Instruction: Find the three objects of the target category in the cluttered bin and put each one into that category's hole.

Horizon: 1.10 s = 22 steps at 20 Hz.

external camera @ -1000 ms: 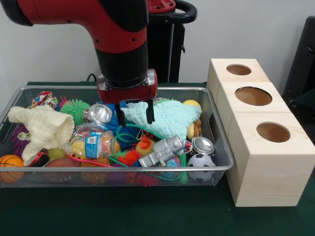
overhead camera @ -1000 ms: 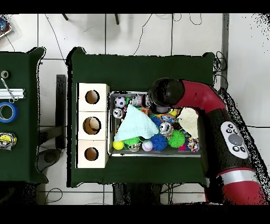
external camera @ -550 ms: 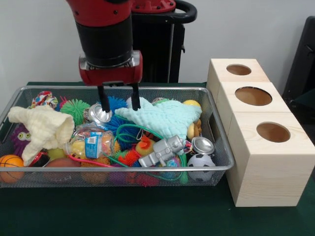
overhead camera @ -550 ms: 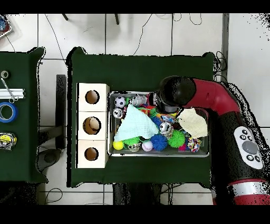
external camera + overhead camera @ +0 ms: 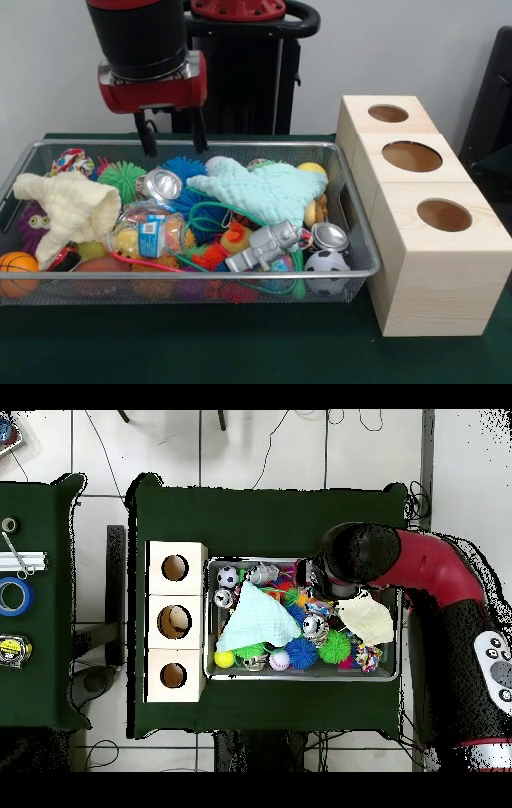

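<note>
A wire mesh bin (image 5: 352,240) (image 5: 210,619) holds a jumble of toys. A mint cloth (image 5: 260,190) (image 5: 255,619) lies across its middle, and a cream cloth (image 5: 68,210) (image 5: 365,620) covers one end. A crushed silver can (image 5: 162,184) rests beside a blue spiky ball (image 5: 186,170). Another can (image 5: 328,237) and a silver robot figure (image 5: 264,246) sit near the soccer ball (image 5: 326,262). My gripper (image 5: 171,138) hangs open and empty above the bin's near half, in front of the crushed can. Three wooden boxes with round holes (image 5: 411,157) (image 5: 174,621) stand beside the bin.
A plastic bottle (image 5: 144,232), a green spiky ball (image 5: 122,176), a small basketball (image 5: 16,268) and green cord (image 5: 210,214) fill the bin. A side table with tape rolls (image 5: 14,596) stands apart in the overhead view.
My gripper rose out of the bin and shifted left in the front view, away from the mint cloth, staying open and empty. The mint cloth stayed as it was.
</note>
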Each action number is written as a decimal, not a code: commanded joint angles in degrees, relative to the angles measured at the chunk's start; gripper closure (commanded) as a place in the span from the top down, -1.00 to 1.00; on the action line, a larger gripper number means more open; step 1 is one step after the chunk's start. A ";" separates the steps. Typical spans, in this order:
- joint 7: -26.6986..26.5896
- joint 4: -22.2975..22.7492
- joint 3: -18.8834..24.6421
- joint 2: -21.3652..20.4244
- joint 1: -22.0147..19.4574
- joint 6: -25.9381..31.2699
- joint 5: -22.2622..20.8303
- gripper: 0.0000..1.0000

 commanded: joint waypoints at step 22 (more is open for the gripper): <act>-17.83 11.56 6.30 0.38 -9.66 -4.71 -7.41 1.00</act>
